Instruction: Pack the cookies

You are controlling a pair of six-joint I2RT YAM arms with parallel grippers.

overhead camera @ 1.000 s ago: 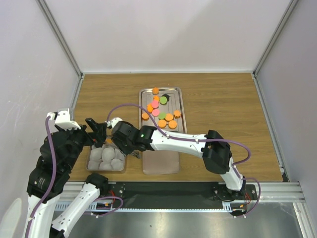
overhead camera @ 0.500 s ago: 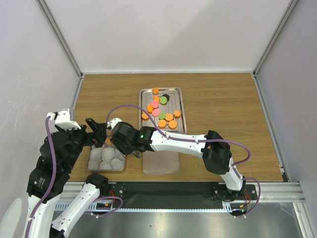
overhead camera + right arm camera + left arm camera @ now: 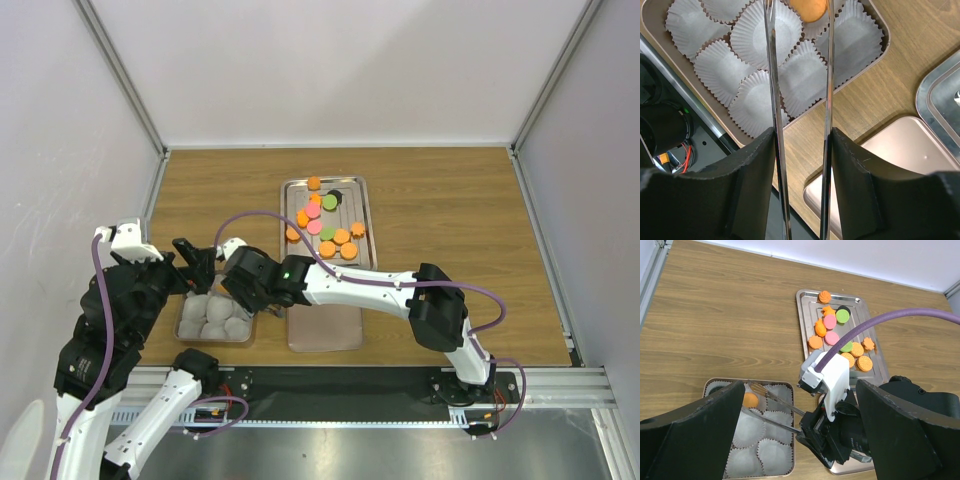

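Several cookies (image 3: 325, 225), mostly orange with some pink, green and black, lie on the steel tray (image 3: 357, 190); they also show in the left wrist view (image 3: 840, 337). My right gripper (image 3: 247, 281) (image 3: 801, 135) holds metal tongs (image 3: 771, 75) that reach over the small box (image 3: 185, 335) of white paper cups. One orange cookie (image 3: 810, 10) (image 3: 750, 400) sits between the tong tips at a far cup; I cannot tell if it rests in it. My left gripper (image 3: 196, 262) (image 3: 800, 390) is open and empty beside the box.
A plain rounded metal lid (image 3: 325, 328) lies to the right of the box, below the steel tray; it also shows in the right wrist view (image 3: 900, 165). The right arm's purple cable (image 3: 880, 322) arcs over the tray. White walls enclose the table.
My right gripper with the tongs and the orange cookie has stayed in place over the box. The left arm has not moved.
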